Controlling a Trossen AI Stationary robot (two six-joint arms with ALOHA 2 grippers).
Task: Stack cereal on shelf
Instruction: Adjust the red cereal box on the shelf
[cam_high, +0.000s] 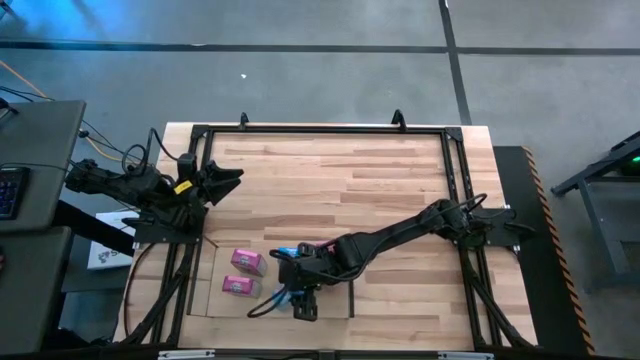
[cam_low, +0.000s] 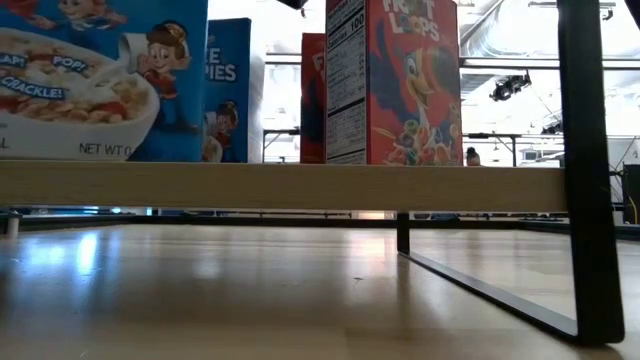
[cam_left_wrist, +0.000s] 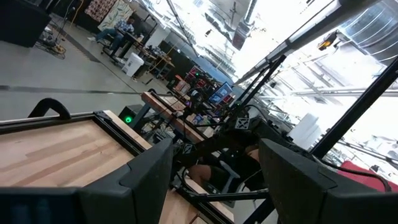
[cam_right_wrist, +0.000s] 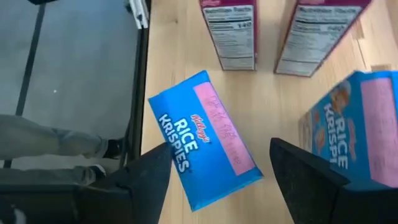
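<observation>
Cereal boxes stand on the light wood shelf (cam_high: 205, 292) at the table's near left. The low view shows a blue Rice Krispies box (cam_low: 90, 80), a red Froot Loops box (cam_low: 395, 80) and others on the shelf's plank (cam_low: 300, 186). My right gripper (cam_right_wrist: 217, 177) is open above a blue Rice Krispies box (cam_right_wrist: 205, 140). That box rests on the shelf askew to the others, with a finger on either side and no plain contact. A second blue box (cam_right_wrist: 354, 130) stands beside it, and two magenta boxes (cam_right_wrist: 230, 28) beyond. My left gripper (cam_left_wrist: 217, 180) waits open and holds nothing at the far left.
The shelf's dark upright wall (cam_low: 590, 170) and its floor rail (cam_low: 490, 290) stand at the low view's right. A dark frame (cam_high: 320, 130) borders the planked tabletop. A person's legs (cam_right_wrist: 56, 149) show past the table's near edge. Bare planks lie at the far centre.
</observation>
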